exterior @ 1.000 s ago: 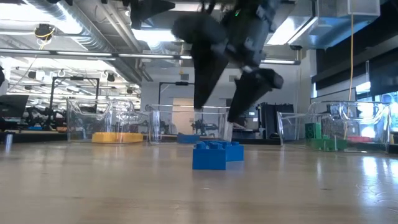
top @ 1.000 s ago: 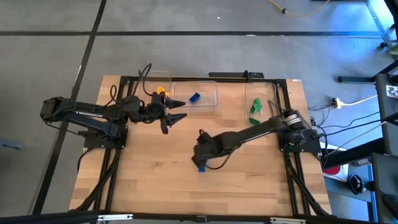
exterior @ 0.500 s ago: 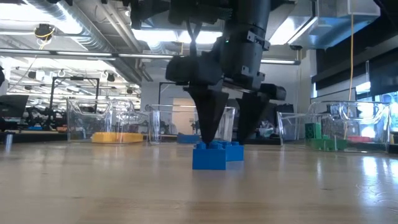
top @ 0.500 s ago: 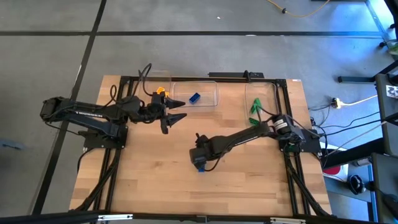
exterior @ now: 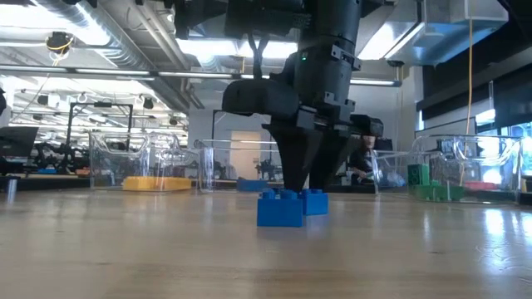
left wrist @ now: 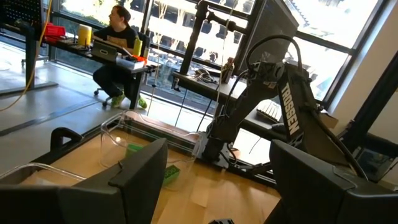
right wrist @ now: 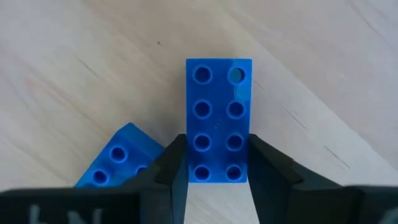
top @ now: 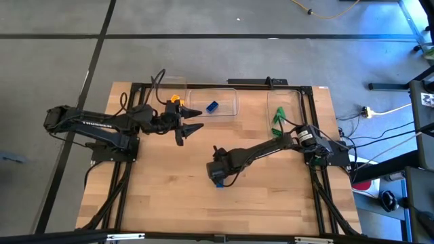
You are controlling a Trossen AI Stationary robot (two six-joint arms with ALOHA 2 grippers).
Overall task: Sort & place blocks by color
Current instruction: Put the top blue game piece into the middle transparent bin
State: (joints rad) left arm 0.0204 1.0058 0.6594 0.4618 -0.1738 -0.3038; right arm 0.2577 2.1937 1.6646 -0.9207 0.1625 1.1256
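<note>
Lowered since a second ago, the right gripper (top: 218,175) now stands at the bench's middle with its fingers clamped on the flanks of a long blue block (right wrist: 218,118). Left gripper (top: 192,122), fingers apart, waits off the far edge's bins. Clear bins along the far edge and right edge: yellow (top: 175,99), blue (top: 212,106), green blocks (top: 279,119).

Risk, judged: a second blue block (right wrist: 118,158) lies just beside the held one; lifting could drag or topple it.

The right wrist view shows the two apart; the high view merges them under the gripper.
</note>
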